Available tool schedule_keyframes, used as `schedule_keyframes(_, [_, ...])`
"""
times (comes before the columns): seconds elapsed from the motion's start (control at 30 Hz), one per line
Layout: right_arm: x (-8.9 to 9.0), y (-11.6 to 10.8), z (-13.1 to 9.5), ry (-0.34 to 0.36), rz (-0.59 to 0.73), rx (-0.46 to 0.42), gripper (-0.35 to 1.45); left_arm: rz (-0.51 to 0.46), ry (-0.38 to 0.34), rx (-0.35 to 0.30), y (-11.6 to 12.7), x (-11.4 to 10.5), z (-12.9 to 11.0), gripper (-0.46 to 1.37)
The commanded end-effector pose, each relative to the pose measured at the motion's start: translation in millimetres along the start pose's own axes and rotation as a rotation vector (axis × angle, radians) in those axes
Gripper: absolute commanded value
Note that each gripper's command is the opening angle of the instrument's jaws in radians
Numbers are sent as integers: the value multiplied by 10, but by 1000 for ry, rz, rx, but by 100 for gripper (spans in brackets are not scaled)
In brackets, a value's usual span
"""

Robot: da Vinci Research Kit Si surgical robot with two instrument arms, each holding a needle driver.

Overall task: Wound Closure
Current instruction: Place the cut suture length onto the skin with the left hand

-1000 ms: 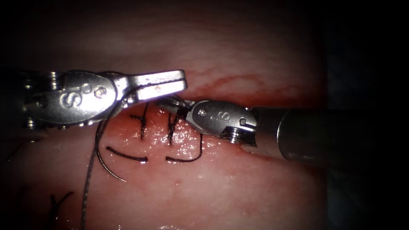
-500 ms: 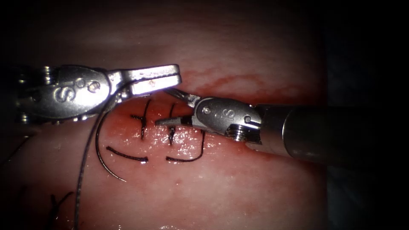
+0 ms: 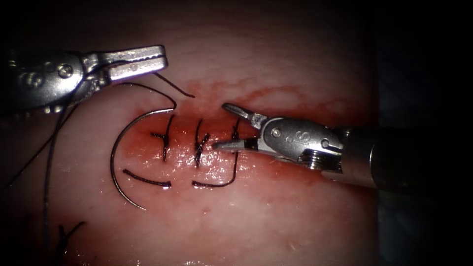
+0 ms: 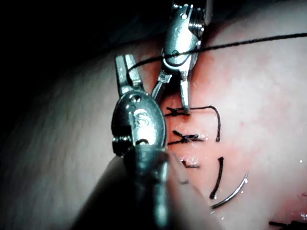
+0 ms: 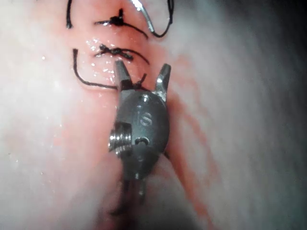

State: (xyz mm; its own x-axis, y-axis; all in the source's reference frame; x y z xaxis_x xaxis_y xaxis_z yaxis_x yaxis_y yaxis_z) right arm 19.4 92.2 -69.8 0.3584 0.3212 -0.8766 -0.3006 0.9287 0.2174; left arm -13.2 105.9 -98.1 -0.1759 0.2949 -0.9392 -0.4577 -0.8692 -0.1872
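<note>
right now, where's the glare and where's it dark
Endoscope view: glare on left pincer, shut on thread; wet shine on tissue by open, empty right pincer; needle lies free on tissue, left of the stitches; borders dark. Left wrist view: dark beyond the tissue.

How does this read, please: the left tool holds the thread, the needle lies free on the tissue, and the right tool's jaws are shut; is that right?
Not quite: the jaws of the right tool stand open, as the right wrist view shows. The left tool does hold the thread, and the needle lies free on the tissue.
</note>
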Motion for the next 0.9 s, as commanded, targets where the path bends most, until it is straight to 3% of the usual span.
schedule_keyframes(0.03, [0, 3, -11, -1, -3, 8, 143, 11, -2, -6, -3, -3, 3, -35])
schedule_keyframes(0.3, [-10, 17, -70, -12, -12, -10, 143, 138, 29, 5, -40, -14, 29, -35])
schedule_keyframes(0.57, [-24, 26, -99, -29, -10, -32, 144, 260, 25, 9, -72, -35, 50, -35])
schedule_keyframes(0.67, [-26, 27, -106, -32, -12, -33, 144, 313, 24, 14, -80, -50, 50, -35])
schedule_keyframes(0.9, [-30, 29, -114, -36, -16, -42, 144, 380, -28, -1, -96, -108, 35, -35])
